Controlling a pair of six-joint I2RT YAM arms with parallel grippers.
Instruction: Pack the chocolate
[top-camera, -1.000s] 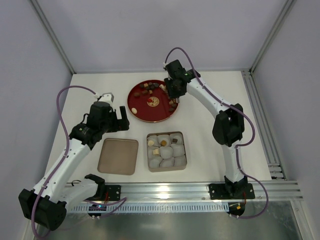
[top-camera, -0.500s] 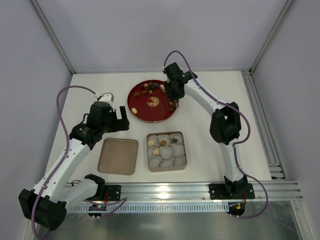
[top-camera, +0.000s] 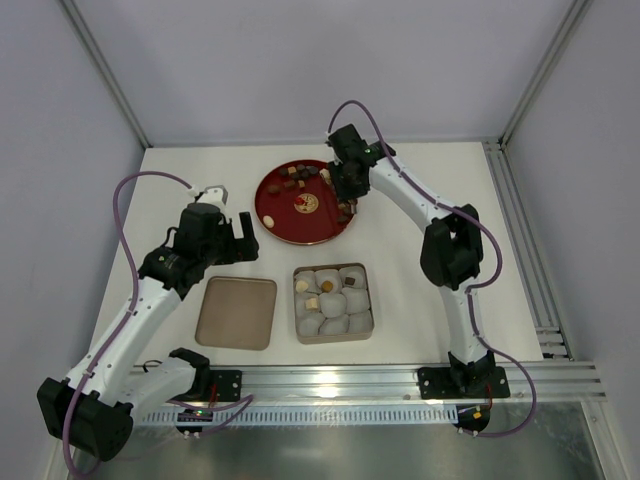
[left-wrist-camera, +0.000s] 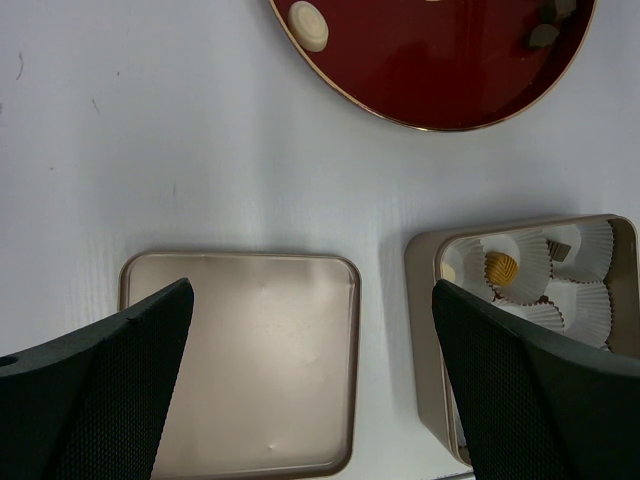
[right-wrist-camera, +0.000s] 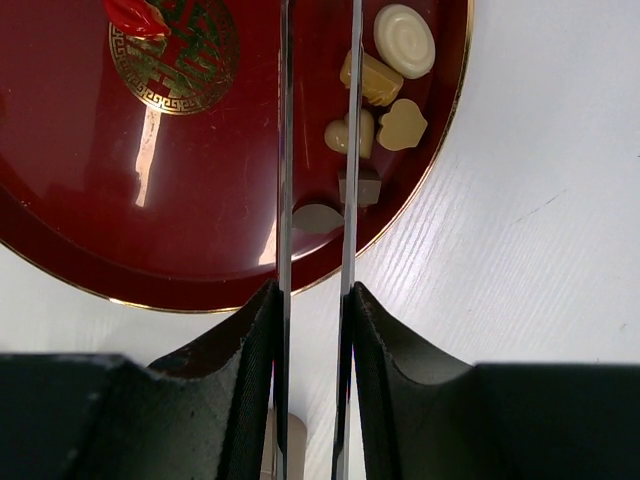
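Glossy, mirror-smooth red lacquered plate (right-wrist-camera: 80, 200) with gold print, matt white table (left-wrist-camera: 200, 130) faintly grained, satin gold metal lid (left-wrist-camera: 240, 360), pleated white paper cups (left-wrist-camera: 590, 255), smooth cream chocolates (right-wrist-camera: 404, 40), matt black textured fingers (left-wrist-camera: 100, 390)

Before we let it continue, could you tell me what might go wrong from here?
A dark oval chocolate shows between the narrow fingers of the right gripper, close to the red plate's rim; a poor pinch might flick it onto the table. A brown cube sits right beside one finger and might get dragged along.
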